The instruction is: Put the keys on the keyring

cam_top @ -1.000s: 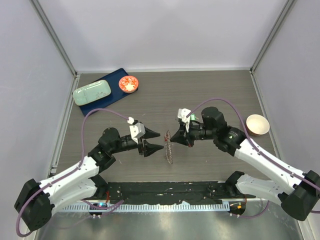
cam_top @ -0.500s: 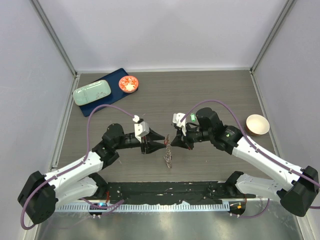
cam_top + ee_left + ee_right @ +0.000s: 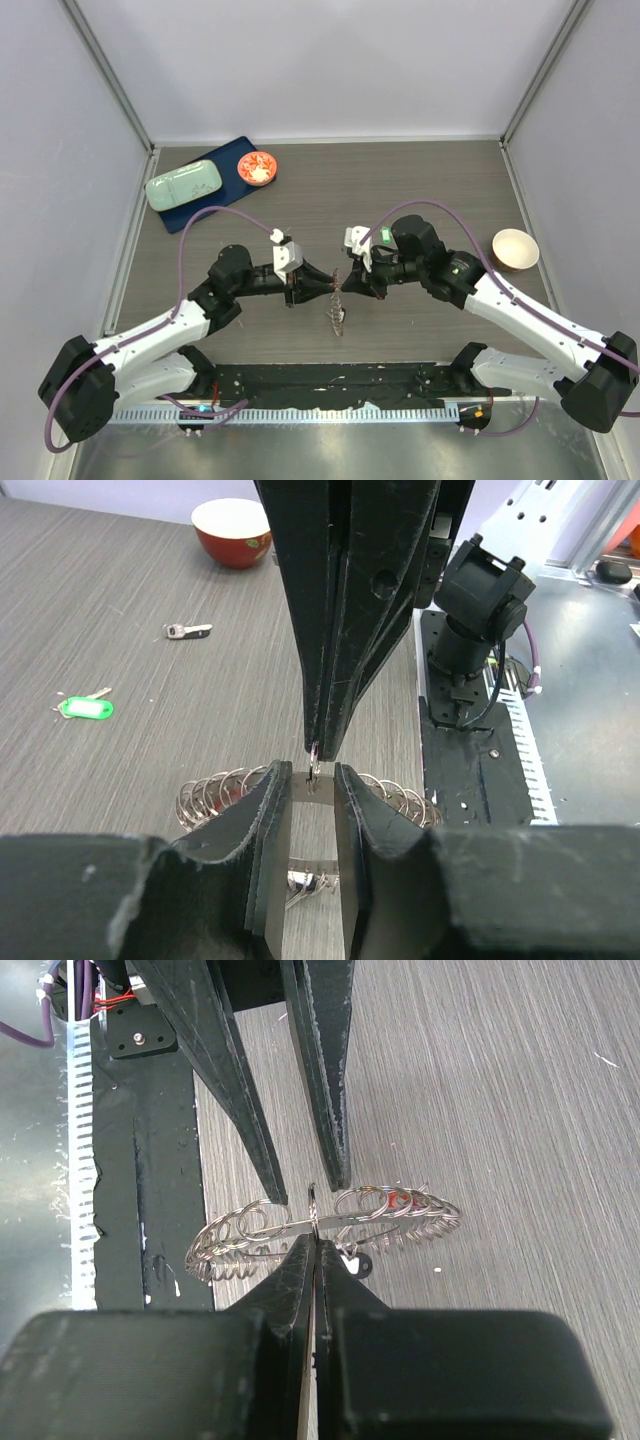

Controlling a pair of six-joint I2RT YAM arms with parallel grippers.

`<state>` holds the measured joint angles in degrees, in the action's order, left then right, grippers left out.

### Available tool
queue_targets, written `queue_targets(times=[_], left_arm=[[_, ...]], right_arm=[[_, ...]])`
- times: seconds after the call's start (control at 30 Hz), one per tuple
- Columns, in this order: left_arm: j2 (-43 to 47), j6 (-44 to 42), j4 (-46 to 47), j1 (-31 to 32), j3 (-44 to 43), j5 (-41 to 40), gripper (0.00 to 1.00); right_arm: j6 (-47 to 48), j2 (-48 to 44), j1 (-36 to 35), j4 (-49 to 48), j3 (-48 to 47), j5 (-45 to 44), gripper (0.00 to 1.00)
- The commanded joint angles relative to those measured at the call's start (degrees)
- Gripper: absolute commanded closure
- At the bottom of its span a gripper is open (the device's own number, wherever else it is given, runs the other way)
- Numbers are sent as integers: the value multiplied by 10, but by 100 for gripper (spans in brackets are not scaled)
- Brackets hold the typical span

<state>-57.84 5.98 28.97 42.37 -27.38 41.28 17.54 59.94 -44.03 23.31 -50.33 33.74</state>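
Observation:
The keyring (image 3: pixel 338 308), a grey metal band fringed with small silvery rings, hangs in the air above the table's middle. My right gripper (image 3: pixel 346 287) is shut on one small ring at its top, as the right wrist view (image 3: pixel 315 1245) shows over the band (image 3: pixel 370 1217). My left gripper (image 3: pixel 324 285) is open. Its fingers (image 3: pixel 335 1110) straddle that small ring just above the band (image 3: pixel 215 790), with the gripper (image 3: pixel 312 780) facing the right gripper's tip (image 3: pixel 318 742). A green-tagged key (image 3: pixel 85 708) and a second small key (image 3: pixel 188 630) lie on the table beyond.
A blue tray (image 3: pixel 228 150) at the back left carries a pale green case (image 3: pixel 185 185) and a red dish (image 3: pixel 257 168). A bowl (image 3: pixel 515 250) stands at the right, red-sided in the left wrist view (image 3: pixel 232 530). The black rail (image 3: pixel 330 378) runs along the near edge.
My left gripper has moved right until its open fingers reach the top of the keyring. My right gripper shifted slightly left with the ring still in it.

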Motion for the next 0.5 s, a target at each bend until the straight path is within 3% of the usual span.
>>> queue_targets(times=[0.0,0.47], left_arm=[[-8,2,22,7,-26,19,74],[-26,-11,-15,12,-41,19,79]], right_arm=[[5,-4,-5,-19,-31,2,99],[3,-4,-9,-22,-31,2,99]])
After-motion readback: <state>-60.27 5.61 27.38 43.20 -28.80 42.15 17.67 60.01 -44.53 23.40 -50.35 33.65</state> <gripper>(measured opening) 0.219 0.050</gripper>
